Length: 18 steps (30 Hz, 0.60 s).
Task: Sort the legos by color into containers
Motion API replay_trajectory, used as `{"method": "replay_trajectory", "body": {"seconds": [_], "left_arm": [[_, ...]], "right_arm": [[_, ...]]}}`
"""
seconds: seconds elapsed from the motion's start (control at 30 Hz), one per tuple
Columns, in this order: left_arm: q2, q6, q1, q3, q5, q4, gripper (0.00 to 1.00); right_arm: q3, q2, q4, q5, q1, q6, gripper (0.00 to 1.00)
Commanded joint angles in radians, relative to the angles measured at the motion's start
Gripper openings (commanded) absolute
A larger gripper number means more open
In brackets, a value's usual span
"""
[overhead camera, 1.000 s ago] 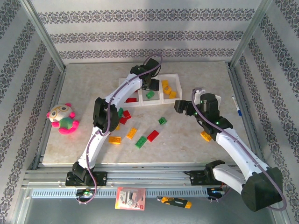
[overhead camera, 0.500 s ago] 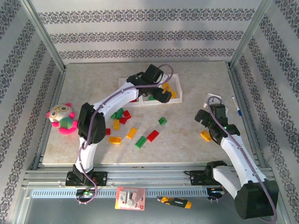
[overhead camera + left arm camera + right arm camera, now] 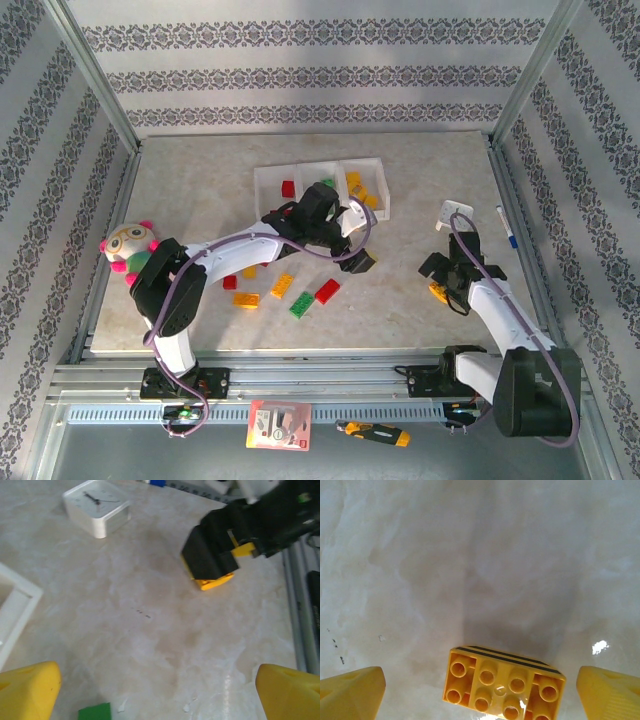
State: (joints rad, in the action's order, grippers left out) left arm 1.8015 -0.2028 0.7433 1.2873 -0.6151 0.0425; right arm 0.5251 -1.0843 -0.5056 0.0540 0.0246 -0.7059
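- Looking down from the top view, you find the containers [image 3: 268, 190] in the upper middle of the frame: three white bins in a row, with red pieces in the left one, green in the middle one and yellow in the right one
- You have the loose legos [image 3: 281, 285] scattered on the table [image 3: 420, 170] below the bins, left of centre, in red, green and yellow
- Your left gripper [image 3: 159, 695] is spread wide and holds nothing; its two yellow fingertips [image 3: 27, 690] sit in the bottom corners of its wrist view, with a green brick [image 3: 95, 712] at the bottom edge between them
- Your right gripper [image 3: 481, 695] is spread wide too; a yellow brick [image 3: 502, 677] lies on the table between its tips, studs toward the camera, touching neither
- In the top view you see that yellow brick right of centre, well apart from the bins
- A white clock [image 3: 455, 214] sits above it in the frame, and a plush toy [image 3: 135, 250] lies at the table's left edge
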Motion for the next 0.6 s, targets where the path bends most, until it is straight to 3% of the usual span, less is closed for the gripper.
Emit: {"method": "replay_trajectory", "body": {"seconds": [0.0,0.27,0.3,0.57], "left_arm": [[-0.043,-0.067,0.014,-0.018,-0.104,-0.092,0.99],[-0.045,-0.104,0.014,-0.029,-0.132,-0.09,0.99],[-0.043,-0.101,0.014,-0.029,-0.133,-0.094,0.99],[-0.041,-0.104,0.015,-0.034,-0.13,-0.102,0.99]], "right_arm": [[-0.016,-0.028,0.048,-0.03,0.012,-0.012,0.97],[-0.031,-0.128,0.094,-0.043,0.023,-0.042,0.91],[-0.029,-0.14,0.093,-0.048,0.024,-0.045,0.86],[-0.028,-0.152,0.089,-0.06,0.025,-0.039,0.73]]}}
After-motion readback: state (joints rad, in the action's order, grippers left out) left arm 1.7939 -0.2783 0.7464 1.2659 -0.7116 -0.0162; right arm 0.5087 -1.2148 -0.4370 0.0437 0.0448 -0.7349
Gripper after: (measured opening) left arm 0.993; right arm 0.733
